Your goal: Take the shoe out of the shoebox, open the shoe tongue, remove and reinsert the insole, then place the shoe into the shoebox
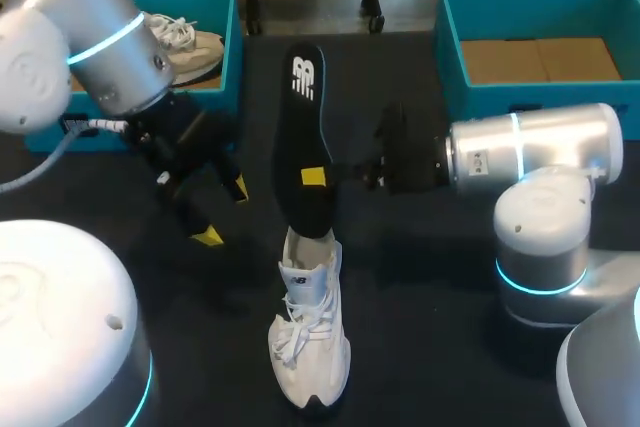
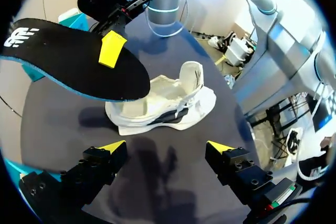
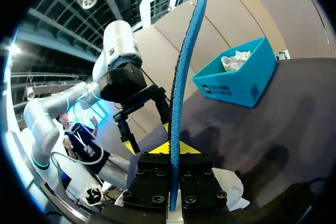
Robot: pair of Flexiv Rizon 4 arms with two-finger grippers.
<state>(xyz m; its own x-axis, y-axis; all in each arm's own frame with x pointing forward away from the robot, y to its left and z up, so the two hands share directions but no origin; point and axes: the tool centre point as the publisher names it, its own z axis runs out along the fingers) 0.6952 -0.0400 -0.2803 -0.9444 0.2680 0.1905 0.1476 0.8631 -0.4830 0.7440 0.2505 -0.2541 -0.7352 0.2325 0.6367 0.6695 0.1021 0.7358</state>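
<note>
Right end effector [image 1: 318,176]: clenched on the insole [image 1: 303,137]. The two yellow tips pinch it from both faces near its lower part. The right wrist view shows the insole edge-on between the fingers, running up and away from them, with a blue underside and a black top.

Insole: held off the counter [image 1: 430,297], tilted. Its upper end points toward the far side of the counter, and its lower end is over the heel opening of the shoe [image 1: 310,337]. I cannot tell whether that end touches the shoe.

Shoe: white, standing on its sole on the counter in front of me, toe toward the near edge. The laces are loose and the mouth is open upward. It is outside both boxes and neither end effector touches it.

Left end effector [image 1: 224,212]: released, fingers spread wide with nothing between them. It hangs above the bare counter just to the left of the insole and shoe. In the left wrist view the shoe lies ahead of the fingers.

Left box [image 1: 232,47]: teal, at the far left of the counter. A second shoe [image 1: 185,42] lies inside it.

Right box [image 1: 450,47]: teal, at the far right, with a brown cardboard floor showing.
</note>
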